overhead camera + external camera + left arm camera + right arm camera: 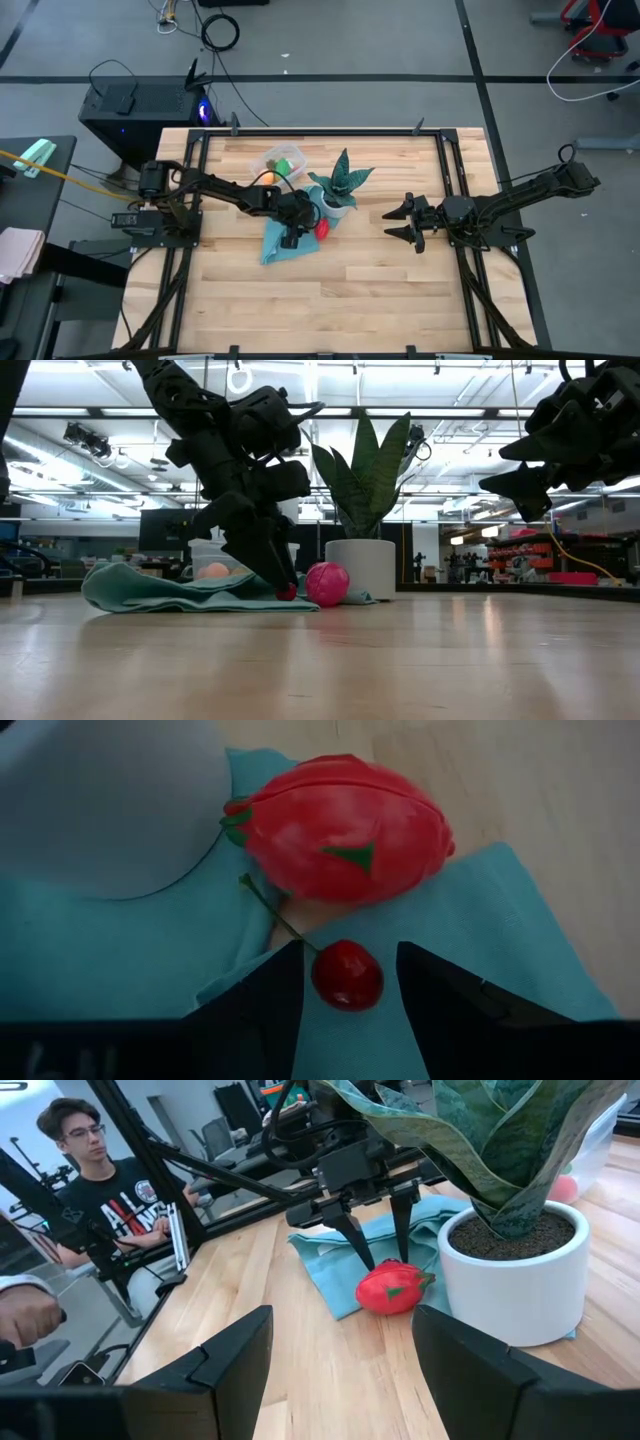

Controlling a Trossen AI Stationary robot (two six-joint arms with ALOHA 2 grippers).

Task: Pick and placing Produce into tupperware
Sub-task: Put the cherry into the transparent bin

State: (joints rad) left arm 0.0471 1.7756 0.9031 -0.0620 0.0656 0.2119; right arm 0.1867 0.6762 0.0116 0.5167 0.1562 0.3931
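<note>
Left gripper (291,238) is down over the teal cloth (278,243), fingers (255,990) partly open and straddling the cherry (347,974). I see a gap on each side of it, so no grip yet; in the low view the fingertips reach the cloth. The cherry lies on the cloth, its thin green stem running away from the gripper toward the red fruit (340,828).

That larger red fruit lies just beyond the cherry, long axis crosswise to the fingers, its green-leafed end toward the white pot (335,207). It sits at the cloth's edge, just beside the pot.

Behind the cloth, the tub (280,162) holds the orange piece (268,177) and the green piece (284,166).

Right gripper (407,223) hangs above the counter (380,290), well apart from the plant, fingers partly open and holding nothing.
</note>
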